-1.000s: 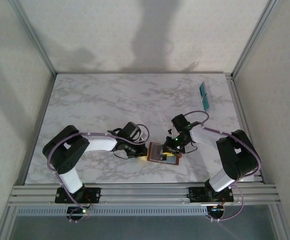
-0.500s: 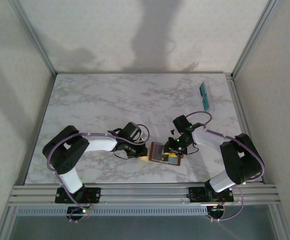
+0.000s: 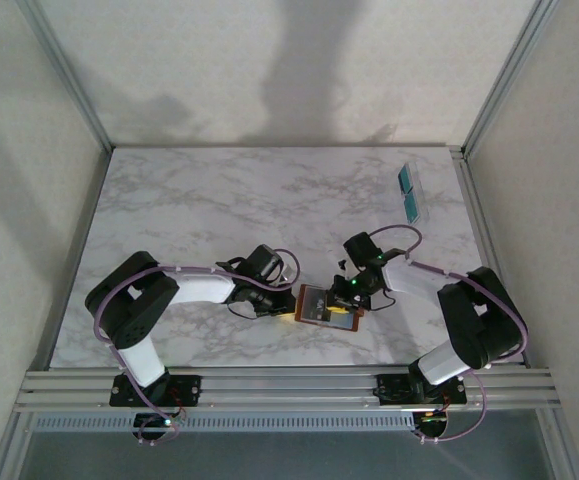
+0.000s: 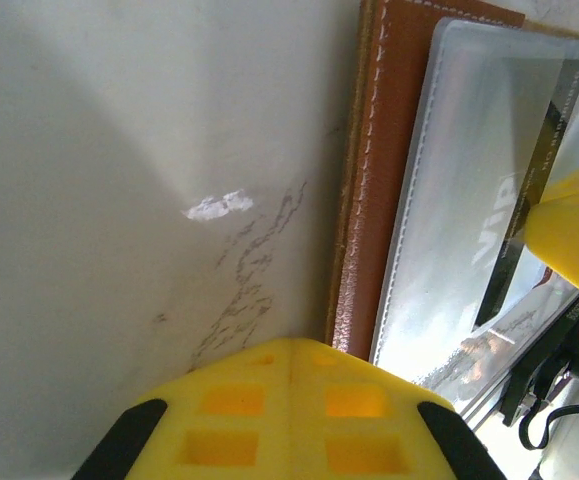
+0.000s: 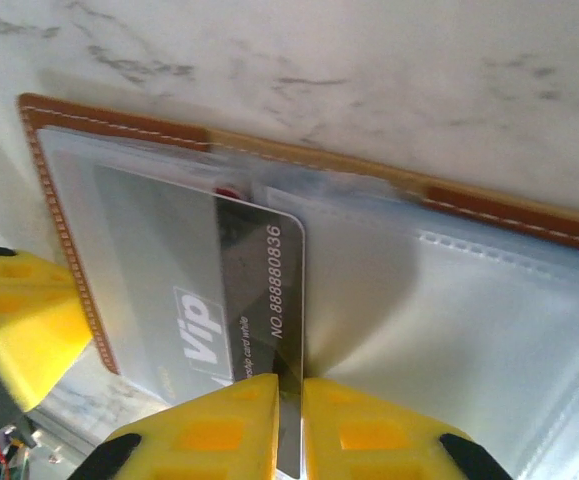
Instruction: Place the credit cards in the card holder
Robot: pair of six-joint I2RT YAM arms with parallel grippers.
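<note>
The tan-brown card holder lies open near the table's front edge, clear inner pockets facing up. My right gripper is shut on a dark grey credit card printed "Vip". The card's far half sits inside the left clear pocket of the card holder. In the top view the right gripper is over the holder's right half. My left gripper is shut with nothing between its fingers, its tip at the brown stitched edge of the card holder. From above, the left gripper touches the holder's left side.
A clear plastic tray holding teal cards stands tilted at the back right, near the metal frame rail. The right gripper's yellow finger intrudes on the left wrist view.
The right arm has shifted slightly, its gripper edging left toward the card holder with the card. The left arm and the holder have stayed put.
</note>
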